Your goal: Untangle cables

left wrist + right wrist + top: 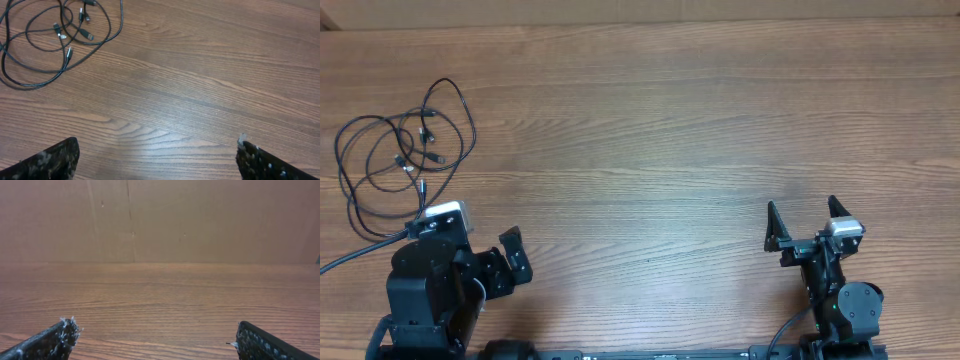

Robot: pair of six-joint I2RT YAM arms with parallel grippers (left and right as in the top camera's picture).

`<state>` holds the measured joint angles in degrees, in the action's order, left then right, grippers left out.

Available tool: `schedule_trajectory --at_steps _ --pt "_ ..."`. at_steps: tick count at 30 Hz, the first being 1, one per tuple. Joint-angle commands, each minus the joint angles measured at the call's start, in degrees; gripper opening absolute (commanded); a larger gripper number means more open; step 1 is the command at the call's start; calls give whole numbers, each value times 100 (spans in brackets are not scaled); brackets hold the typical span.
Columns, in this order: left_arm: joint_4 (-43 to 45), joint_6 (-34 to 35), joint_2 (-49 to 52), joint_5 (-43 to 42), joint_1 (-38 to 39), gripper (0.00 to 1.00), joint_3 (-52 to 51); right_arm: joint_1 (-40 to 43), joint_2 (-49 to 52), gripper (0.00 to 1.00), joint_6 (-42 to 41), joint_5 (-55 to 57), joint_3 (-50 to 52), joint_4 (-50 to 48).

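Left gripper [158, 145] is hanging wide open, holding nothing, over bare tabletop [650, 130]. Cables [405, 160] are lying near it, ahead and to its left. They're sitting as one loose tangle of loops, plugs bunching in the middle. Right gripper [802, 215] is gaping too, empty, and the tangle is sitting well apart, far off to its left. Left arm is nearer, so likely it's making the first reach.

Light is even and soft, no hard source. Table [670, 120] shows a pale sheen right of the cables [61, 36] in my left wrist view. Cables throw thin, faint shadows. Overhead view sharp. My fingers [55, 339] blur at wrist-frame bottoms; wall [200, 220] slightly soft too.
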<state>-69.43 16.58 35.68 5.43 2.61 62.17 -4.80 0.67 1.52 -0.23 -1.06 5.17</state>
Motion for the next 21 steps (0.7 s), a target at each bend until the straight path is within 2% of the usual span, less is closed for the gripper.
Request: schedule_trajectory --at_steps 1,17,21 --pt "15 59 0 55 -4 99 -31 42 -50 100 26 -31 61 -33" --pt "17 55 -33 57 -7 100 -33 42 -50 100 26 -28 61 -33" --pt "203 -31 -610 168 -44 100 -468 42 -50 100 26 -31 61 -33"
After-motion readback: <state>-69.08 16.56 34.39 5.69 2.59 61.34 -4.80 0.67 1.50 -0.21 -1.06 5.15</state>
